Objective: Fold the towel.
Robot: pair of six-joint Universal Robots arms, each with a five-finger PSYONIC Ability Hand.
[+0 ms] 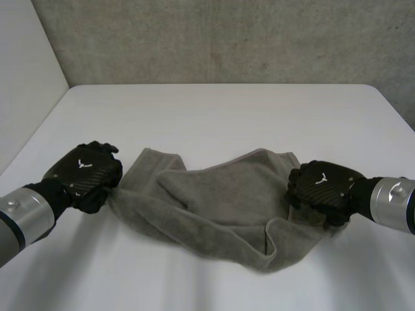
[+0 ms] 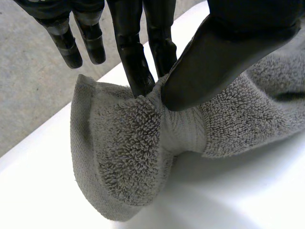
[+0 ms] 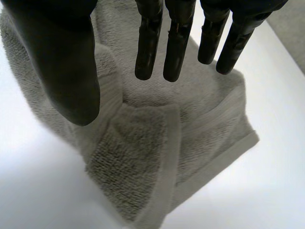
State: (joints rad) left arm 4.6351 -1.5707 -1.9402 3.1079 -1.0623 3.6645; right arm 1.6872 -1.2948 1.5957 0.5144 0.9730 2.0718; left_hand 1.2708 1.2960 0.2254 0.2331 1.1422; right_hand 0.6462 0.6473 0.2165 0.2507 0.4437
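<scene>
The fingers (image 2: 136, 71) of the left hand (image 1: 84, 173) pinch the towel (image 1: 220, 207) against the thumb, right at its left end by the hem. The right hand (image 1: 324, 184) has its fingers straight and apart from the thumb over the towel's right end, clasping nothing that I can see. The grey towel lies rumpled on the white tabletop (image 1: 214, 116), long axis running hand to hand. I'd judge it soft, thick and limp: it will sag, so take it by the hemmed corners.
</scene>
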